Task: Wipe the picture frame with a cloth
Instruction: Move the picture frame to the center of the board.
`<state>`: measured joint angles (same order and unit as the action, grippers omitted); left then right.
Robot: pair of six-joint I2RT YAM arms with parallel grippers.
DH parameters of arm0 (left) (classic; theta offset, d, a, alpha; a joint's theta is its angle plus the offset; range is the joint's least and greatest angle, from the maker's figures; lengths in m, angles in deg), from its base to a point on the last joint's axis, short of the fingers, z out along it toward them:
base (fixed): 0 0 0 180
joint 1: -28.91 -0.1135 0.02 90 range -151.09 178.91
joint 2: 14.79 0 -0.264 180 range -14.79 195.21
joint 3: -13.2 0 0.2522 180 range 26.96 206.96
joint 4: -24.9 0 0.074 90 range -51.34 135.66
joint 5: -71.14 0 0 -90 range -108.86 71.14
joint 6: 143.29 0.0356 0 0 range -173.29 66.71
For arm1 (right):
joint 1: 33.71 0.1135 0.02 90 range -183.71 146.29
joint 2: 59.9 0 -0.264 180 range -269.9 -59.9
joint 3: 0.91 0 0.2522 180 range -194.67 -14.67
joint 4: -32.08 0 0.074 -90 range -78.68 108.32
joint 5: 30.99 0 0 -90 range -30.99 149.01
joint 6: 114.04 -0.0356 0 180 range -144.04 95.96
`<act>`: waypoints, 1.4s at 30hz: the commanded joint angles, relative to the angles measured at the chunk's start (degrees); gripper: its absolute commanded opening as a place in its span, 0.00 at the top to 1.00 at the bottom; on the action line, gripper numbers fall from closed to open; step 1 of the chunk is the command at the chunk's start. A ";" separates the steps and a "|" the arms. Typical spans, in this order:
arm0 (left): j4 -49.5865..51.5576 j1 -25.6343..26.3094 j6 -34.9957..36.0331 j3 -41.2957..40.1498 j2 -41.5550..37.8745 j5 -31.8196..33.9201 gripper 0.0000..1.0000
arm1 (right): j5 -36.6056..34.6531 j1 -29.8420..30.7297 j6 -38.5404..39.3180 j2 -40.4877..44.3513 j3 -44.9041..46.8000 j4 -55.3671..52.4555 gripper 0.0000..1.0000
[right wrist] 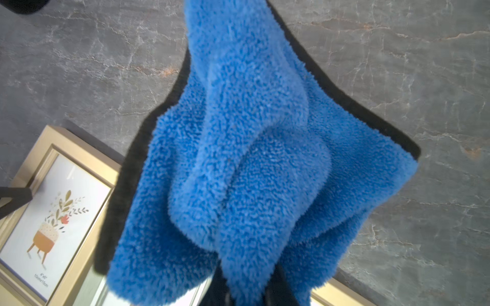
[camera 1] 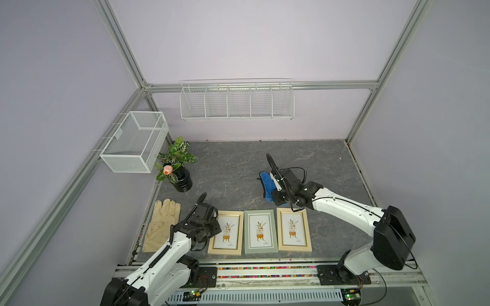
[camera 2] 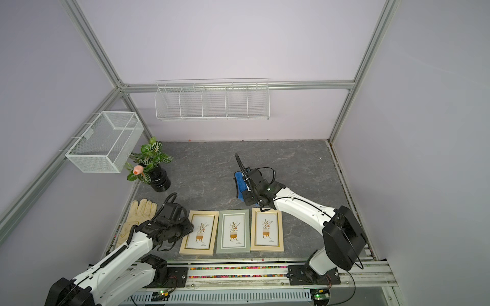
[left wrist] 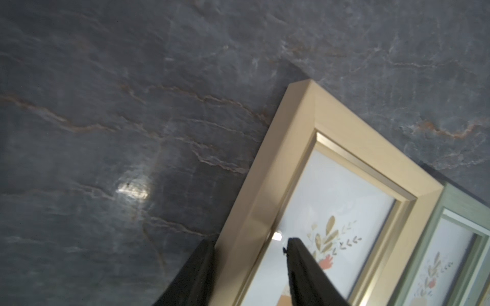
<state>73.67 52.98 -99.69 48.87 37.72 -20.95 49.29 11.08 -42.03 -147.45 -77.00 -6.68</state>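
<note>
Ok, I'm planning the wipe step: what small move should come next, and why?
Probably close the left gripper on the gold frame's side rail: its jaws straddle that rail, not yet clamped, while the right gripper holds the cloth hanging.

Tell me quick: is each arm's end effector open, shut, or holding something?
Left end effector: open, jaws astride the gold picture frame's side rail.
Right end effector: shut on the blue cloth, which hangs from it.

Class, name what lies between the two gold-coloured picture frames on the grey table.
A sage-green rectangular picture frame lies flat between them, close beside both. Both top views show it.
</note>
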 commanded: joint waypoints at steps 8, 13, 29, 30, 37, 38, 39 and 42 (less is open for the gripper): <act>-8.90 0.58 -1.68 -0.76 6.16 -0.82 0.65 | -3.87 0.47 -1.59 1.99 1.06 -1.06 0.94; -14.41 0.90 -1.84 2.25 13.89 -0.30 0.71 | -7.39 0.47 -1.97 4.86 3.31 -1.60 0.93; -26.50 5.72 -0.42 25.76 46.89 -0.13 0.80 | -9.28 -2.74 -3.22 10.02 7.30 -4.35 0.94; -25.78 5.72 0.05 27.43 47.88 0.24 0.80 | -9.27 -2.80 -3.12 10.08 7.26 -4.47 0.93; -18.84 5.72 4.36 34.16 48.18 2.74 0.76 | -6.00 -2.84 -1.46 9.24 6.77 -3.50 0.94; -17.29 5.77 4.75 34.04 46.84 3.69 0.73 | -5.11 -2.78 -0.88 8.90 6.45 -3.48 0.93; -16.28 5.79 5.19 33.61 44.99 4.28 0.69 | -4.00 -2.72 -0.37 8.42 6.03 -3.56 0.94; -15.74 5.80 5.53 30.34 38.57 3.72 0.56 | -2.24 -2.28 0.83 6.49 4.71 -3.66 0.94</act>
<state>54.13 58.51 -95.42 81.00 82.11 -18.63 44.35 8.55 -42.91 -139.25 -70.77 -10.50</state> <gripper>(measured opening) 0.413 0.140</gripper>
